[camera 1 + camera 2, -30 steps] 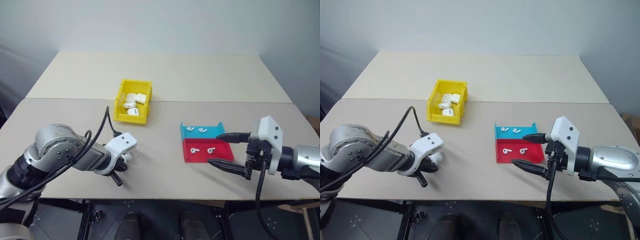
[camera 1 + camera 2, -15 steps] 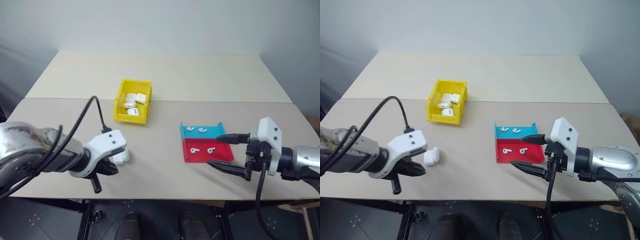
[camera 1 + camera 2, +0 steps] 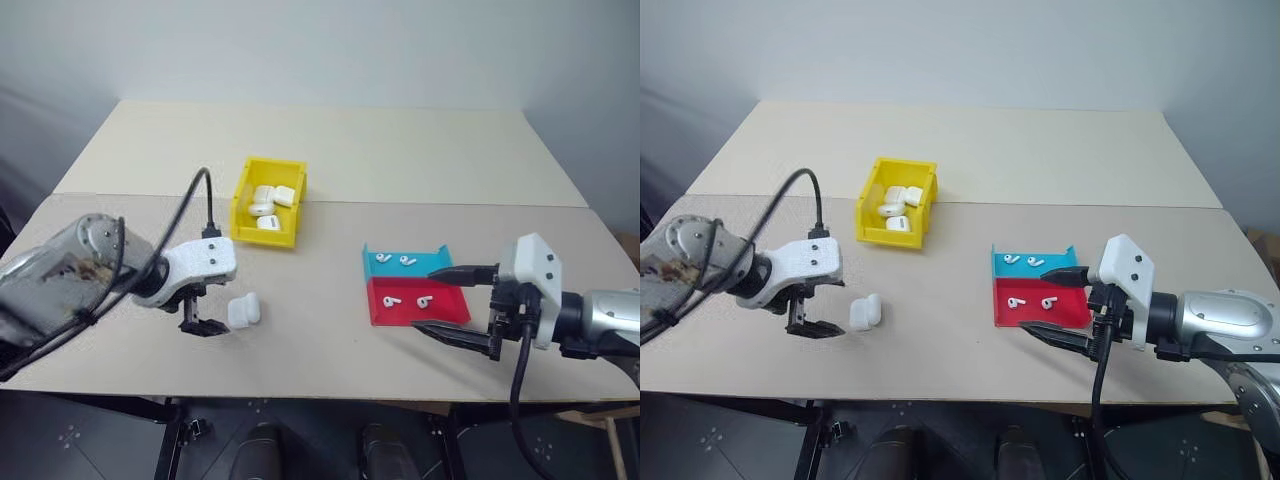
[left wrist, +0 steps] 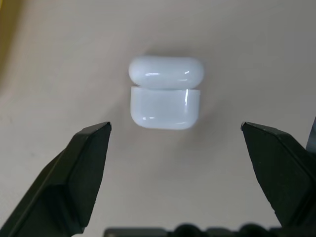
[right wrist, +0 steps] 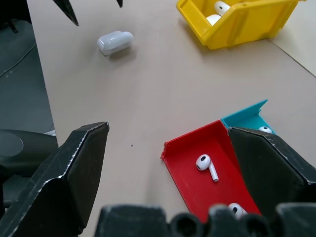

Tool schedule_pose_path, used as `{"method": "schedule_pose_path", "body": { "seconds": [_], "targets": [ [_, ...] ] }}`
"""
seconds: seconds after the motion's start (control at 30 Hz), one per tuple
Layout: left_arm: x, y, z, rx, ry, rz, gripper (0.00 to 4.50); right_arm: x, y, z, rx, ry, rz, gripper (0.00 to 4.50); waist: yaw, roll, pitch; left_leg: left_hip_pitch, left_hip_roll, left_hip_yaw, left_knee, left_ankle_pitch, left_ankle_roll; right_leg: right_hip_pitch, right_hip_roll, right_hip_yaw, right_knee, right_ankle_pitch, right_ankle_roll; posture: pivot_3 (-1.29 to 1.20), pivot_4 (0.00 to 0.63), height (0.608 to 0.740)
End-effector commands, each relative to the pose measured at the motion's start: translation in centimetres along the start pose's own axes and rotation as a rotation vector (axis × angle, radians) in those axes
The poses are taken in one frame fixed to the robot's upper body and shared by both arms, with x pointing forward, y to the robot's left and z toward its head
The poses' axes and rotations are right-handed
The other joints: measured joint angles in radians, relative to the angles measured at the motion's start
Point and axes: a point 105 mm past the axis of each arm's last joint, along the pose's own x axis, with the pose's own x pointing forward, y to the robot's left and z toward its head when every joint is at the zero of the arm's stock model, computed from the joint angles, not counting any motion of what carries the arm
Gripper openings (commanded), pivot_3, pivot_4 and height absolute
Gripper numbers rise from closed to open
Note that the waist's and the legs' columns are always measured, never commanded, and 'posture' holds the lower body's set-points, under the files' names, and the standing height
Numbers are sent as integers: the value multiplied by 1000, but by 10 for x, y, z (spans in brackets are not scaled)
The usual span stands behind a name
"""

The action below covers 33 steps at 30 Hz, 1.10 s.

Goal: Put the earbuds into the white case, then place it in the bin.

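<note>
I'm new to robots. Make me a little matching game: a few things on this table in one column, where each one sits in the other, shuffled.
Things:
1. white case
2. bin
3. red tray
4. left gripper

Places:
A. beside the teal tray
B. lying on the bare table
C. holds several white cases
D. open, next to the lone case

Pairs: 1-B, 2-C, 3-A, 4-D

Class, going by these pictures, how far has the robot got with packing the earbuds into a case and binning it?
Done: several cases already lie in the yellow bin. In hand: nothing; the left end effector stands open beside a case lying on the table. The right end effector is open too. Left: two earbuds in the red tray, two more in the teal tray.
</note>
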Motion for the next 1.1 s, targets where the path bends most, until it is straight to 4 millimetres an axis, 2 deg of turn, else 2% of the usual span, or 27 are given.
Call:
{"method": "schedule_pose_path", "body": {
  "seconds": [0.03, 0.33, 0.47, 0.57, 0.8, 1.1],
  "targets": [
    [-3, 8, 0, 121, 5, -38, 4471, -2, -3, 9, -48, -18, -8, 4500, -1, 0, 0, 0, 0, 0, 0, 0, 0, 0, 0, 0, 0, 0, 0, 0, 150, 740],
    [20, 10, -3, 279, -7, -146, 4471, -4, 1, 9, -54, -14, -8, 4500, -1, 0, 0, 0, 0, 0, 0, 0, 0, 0, 0, 0, 1, 0, 0, 0, 150, 740],
    [30, 14, -10, 218, 71, -148, 4471, -4, 2, 8, -61, -10, -7, 4500, -3, 0, 0, 0, 0, 0, 0, 0, 0, 0, 0, 0, 1, 0, 0, 0, 150, 740],
    [31, 14, -15, 149, 191, -185, 4471, -4, 2, 9, -65, -9, -7, 4500, -3, 0, 0, 0, 0, 0, 1, 0, 0, 0, 0, 0, 1, 0, 0, 0, 150, 740],
    [38, 11, 0, 96, 150, -202, 4471, -3, 2, 9, -70, -8, -3, 4500, -3, 0, 0, 0, 0, -1, 1, 0, 0, 0, 0, 0, 1, 0, 0, 0, 150, 740],
    [45, 4, -4, 98, 190, -199, 4471, -4, 2, 9, -78, -6, -4, 4500, -4, 0, 0, 0, 0, -1, 1, 0, 1, 0, 0, 0, 1, 0, 0, 0, 150, 740]
  ]
}}
